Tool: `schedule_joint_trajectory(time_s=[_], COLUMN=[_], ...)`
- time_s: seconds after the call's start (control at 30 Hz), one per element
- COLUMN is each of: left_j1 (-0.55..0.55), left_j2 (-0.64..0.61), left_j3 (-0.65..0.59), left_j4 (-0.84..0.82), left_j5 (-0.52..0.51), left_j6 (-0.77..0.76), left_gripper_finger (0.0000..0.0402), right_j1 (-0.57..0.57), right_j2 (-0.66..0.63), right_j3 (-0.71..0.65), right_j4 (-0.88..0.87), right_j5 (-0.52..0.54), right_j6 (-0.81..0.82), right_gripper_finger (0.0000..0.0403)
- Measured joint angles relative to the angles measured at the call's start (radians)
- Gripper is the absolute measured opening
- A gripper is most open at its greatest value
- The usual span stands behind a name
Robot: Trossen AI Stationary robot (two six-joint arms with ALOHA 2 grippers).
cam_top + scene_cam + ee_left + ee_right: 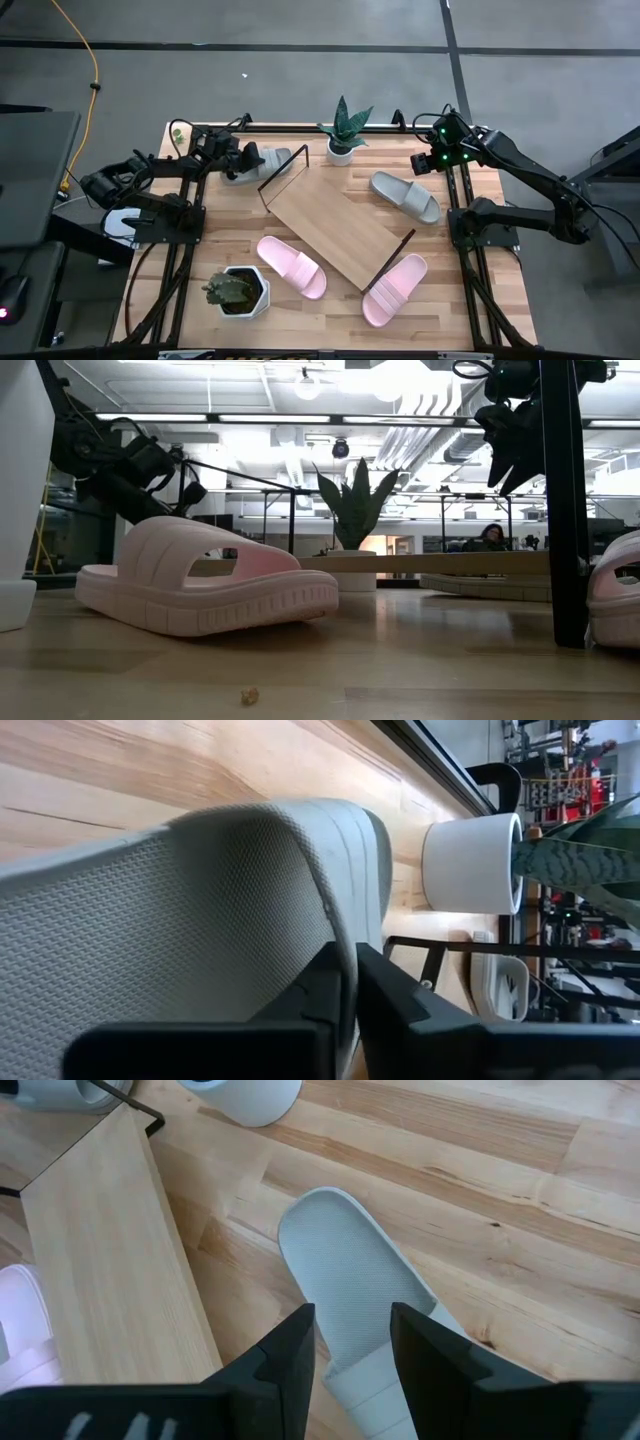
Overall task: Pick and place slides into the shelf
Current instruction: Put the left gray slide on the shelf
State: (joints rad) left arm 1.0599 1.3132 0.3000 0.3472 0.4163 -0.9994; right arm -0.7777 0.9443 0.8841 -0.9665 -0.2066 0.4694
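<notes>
step: grasp | left pincer (243,160) pinches strap of grey slide (262,163) at counter's (440,290) far-left corner, beside empty shelf (335,228) | right pincer (432,160) spread, hovering above second grey slide (405,196) | next: lift, carry onto shelf

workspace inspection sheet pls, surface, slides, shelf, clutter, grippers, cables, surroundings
surface: butcher-block table, one small crumb.
slides: none on the shelf; left grey slide by the far-left corner, right grey slide right of the shelf, two pink slides at its near side.
shelf: wooden shelf lies diagonally, bare.
clutter: snake plant at back, cactus pot in front.
grippers: left gripper shut on the left grey slide; right gripper open above the right grey slide.
cables: yellow cable on the floor.
surroundings: person far behind.
</notes>
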Motion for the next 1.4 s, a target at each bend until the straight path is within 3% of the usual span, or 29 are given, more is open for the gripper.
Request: schedule_joint_trajectory(time_s=[0.27, 0.5, 1.13, 1.4], left_j1=[0.0, 0.0, 0.0, 0.0], left_j2=[-0.005, -0.06, -0.358, -0.466], left_j3=[0.0, 0.0, 0.005, 0.098], left_j4=[0.007, 0.027, 0.069, 0.068], left_j5=[0.033, 0.047, -0.036, -0.003], left_j6=[-0.023, -0.041, -0.109, -0.115], left_gripper_finger=[0.0024, 0.0007, 0.001, 0.0012], right_j1=[0.0, 0.0, 0.0, 0.0], right_j2=[0.0, 0.0, 0.0, 0.0], right_j3=[0.0, 0.0, 0.0, 0.0], right_j4=[0.0, 0.0, 0.0, 0.007], right_j5=[0.0, 0.024, 0.024, 0.023], right_j6=[-0.005, -0.007, -0.006, -0.006], right_gripper_finger=[0.0124, 0.0124, 0.0124, 0.0124])
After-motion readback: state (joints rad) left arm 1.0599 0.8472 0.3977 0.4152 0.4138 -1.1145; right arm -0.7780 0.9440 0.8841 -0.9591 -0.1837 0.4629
